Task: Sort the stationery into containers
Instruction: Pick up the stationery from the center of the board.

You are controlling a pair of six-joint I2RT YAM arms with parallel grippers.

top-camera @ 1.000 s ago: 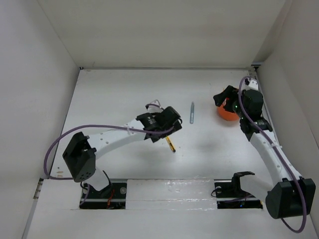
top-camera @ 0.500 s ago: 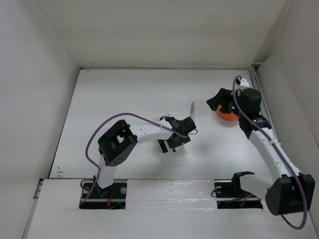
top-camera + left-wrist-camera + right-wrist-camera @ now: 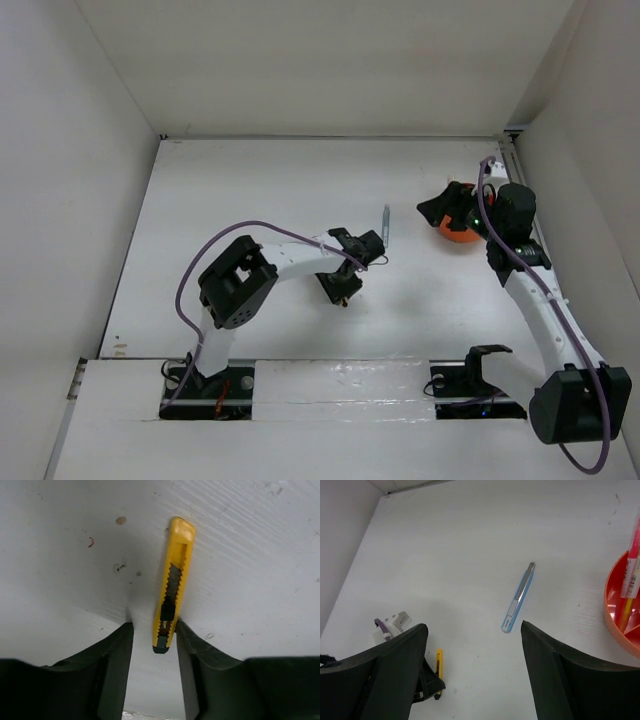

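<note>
A short yellow-black box cutter lies flat on the white table; it also shows small as a yellow-black box cutter from above. My left gripper (image 3: pixel 154 626) is down on the table astride its near black end. The jaws stand narrow, the right finger close against the box cutter and a gap on the left. A grey-blue box cutter lies loose mid-table, and the same grey-blue box cutter appears in the right wrist view. The orange pot (image 3: pixel 455 232) stands at the right. My right gripper (image 3: pixel 435 208) hovers beside it, open and empty.
In the right wrist view the orange pot (image 3: pixel 615 615) holds a pink marker (image 3: pixel 633 555) and a thin yellow pen (image 3: pixel 626 611) upright in its compartments. White walls close the table at the back, left and right. The left arm's purple cable (image 3: pixel 260 228) arches above the table.
My left arm has come down over the short yellow-black box cutter, and its jaws have narrowed around the box cutter's end. The right gripper shifted slightly near the pot.
</note>
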